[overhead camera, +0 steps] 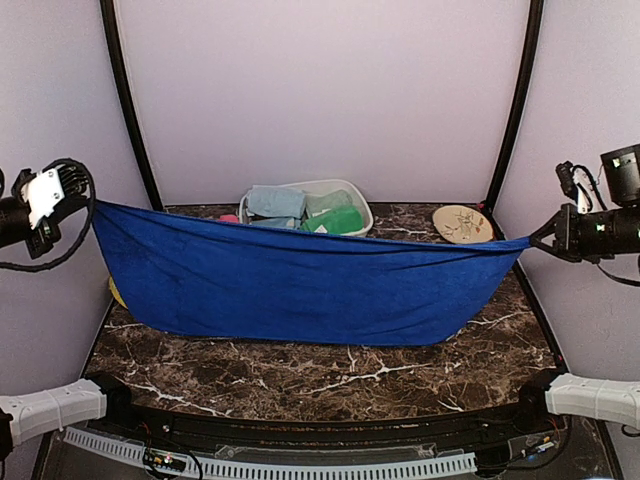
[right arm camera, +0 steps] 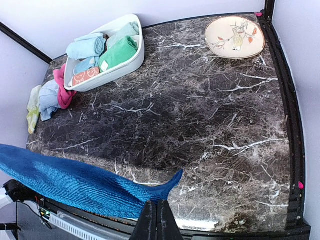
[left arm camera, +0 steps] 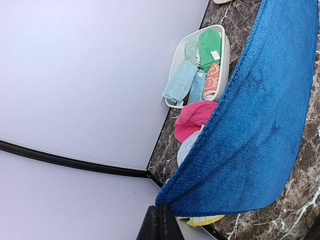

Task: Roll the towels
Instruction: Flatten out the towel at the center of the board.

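Above table (overhead camera: 330,385), royal blue towel (overhead camera: 300,285) stretched left-right; both jaws clamp its ends.

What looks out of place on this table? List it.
Left of the white tub, a pink towel, a pale blue towel and a yellow cloth lie crumpled in a heap on the table, unlike the tidy ones inside. The royal blue towel stretched between the left gripper and the right gripper looks intended.
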Controlling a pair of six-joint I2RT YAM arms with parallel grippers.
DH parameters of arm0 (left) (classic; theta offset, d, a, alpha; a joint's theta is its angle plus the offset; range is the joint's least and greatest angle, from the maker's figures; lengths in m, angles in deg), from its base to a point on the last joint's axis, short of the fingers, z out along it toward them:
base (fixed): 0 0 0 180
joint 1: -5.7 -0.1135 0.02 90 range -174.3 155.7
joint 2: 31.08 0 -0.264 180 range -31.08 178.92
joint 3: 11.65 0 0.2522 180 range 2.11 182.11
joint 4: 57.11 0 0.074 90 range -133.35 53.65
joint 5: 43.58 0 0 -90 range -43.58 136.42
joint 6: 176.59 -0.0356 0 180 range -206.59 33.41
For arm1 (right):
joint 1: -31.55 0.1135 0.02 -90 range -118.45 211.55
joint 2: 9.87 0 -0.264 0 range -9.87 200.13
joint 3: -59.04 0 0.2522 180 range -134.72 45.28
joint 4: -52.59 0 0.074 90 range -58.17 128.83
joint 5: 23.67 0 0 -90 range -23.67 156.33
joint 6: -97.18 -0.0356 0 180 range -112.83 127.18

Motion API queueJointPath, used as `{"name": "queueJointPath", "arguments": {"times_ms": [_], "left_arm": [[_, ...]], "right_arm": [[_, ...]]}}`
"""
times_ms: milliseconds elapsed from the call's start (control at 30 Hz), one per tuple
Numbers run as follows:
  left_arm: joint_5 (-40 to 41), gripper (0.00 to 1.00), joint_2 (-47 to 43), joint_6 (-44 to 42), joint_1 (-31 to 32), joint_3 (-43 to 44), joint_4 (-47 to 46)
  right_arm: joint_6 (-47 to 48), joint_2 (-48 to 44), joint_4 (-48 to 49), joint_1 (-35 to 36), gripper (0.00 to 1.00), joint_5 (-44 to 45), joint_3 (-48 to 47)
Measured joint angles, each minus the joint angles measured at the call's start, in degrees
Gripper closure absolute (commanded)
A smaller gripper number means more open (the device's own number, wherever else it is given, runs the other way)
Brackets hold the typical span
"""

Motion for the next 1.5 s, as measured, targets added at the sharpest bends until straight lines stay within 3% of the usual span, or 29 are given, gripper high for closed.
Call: {"name": "queueJointPath", "arguments": {"times_ms": [133, 267, 467, 733, 867, 1133, 1500], "left_arm": [[-0.94, 1.00, -0.13, 1.79, 0.00, 4.11, 6.51], [-1.84, 1.00, -1.07, 3.41, 0.00, 2.95, 11.72], [-1.62, 1.00, -4.96, 4.31, 0.00, -9.66, 11.80], [5.07, 1.00, -0.42, 2.60, 0.00, -36.06, -6.56], [8.52, 1.00, 6.19, 0.39, -0.92, -43.34, -19.89], [10.40, 1.00, 21.55, -2.45, -7.15, -43.78, -38.97], [8.68, 1.00, 32.79, -3.39, -10.27, -43.74, -47.76]], "right_arm": [[-1.14, -1.64, -1.44, -0.02, 1.00, -1.33, -0.31], [-2.21, -2.03, -1.70, -0.02, 1.00, -2.14, 3.41], [-2.29, 0.98, -1.18, -0.02, 1.00, -1.25, 8.72], [-0.17, 13.77, 9.64, -0.11, 1.00, 1.18, 14.53], [1.97, 21.84, 15.58, -1.20, 1.00, 1.55, 16.63], [6.75, 32.15, 24.72, -7.15, 1.00, 0.17, 16.59], [11.06, 40.92, 30.45, -12.98, 1.00, -4.46, 16.50]]}}
